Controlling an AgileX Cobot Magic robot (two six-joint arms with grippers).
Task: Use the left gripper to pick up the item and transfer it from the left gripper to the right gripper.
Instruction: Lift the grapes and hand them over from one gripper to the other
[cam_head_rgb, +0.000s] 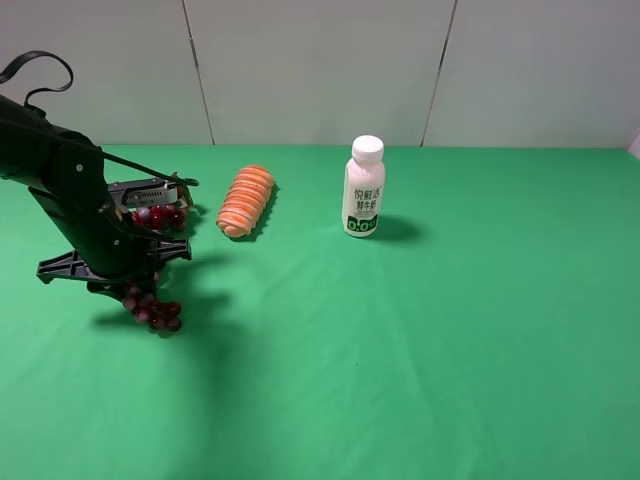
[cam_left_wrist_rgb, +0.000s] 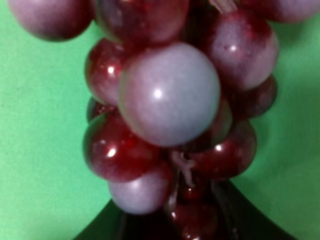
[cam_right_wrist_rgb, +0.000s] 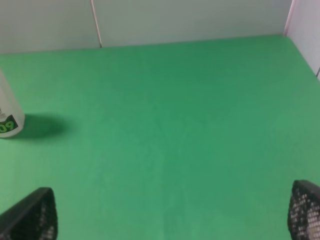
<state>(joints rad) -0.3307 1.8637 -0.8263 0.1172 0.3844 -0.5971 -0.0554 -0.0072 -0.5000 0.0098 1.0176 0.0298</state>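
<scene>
The bunch of dark red-purple grapes (cam_head_rgb: 152, 310) is in my closed left gripper (cam_head_rgb: 135, 285) at the left of the green table. Its lower end sits just above or on the cloth; I cannot tell which. More grapes show higher up beside the wrist (cam_head_rgb: 160, 215). The bunch fills the left wrist view (cam_left_wrist_rgb: 167, 95), with black gripper parts beneath it. I do not see the green leaf. My right gripper (cam_right_wrist_rgb: 167, 220) is open and empty over bare cloth, and only its fingertips (cam_right_wrist_rgb: 30, 215) show. It is out of the exterior view.
An orange-striped bread roll (cam_head_rgb: 247, 200) lies right of the left arm. A white bottle (cam_head_rgb: 364, 187) stands upright at the middle back; its edge shows in the right wrist view (cam_right_wrist_rgb: 7, 120). A white wall closes the back.
</scene>
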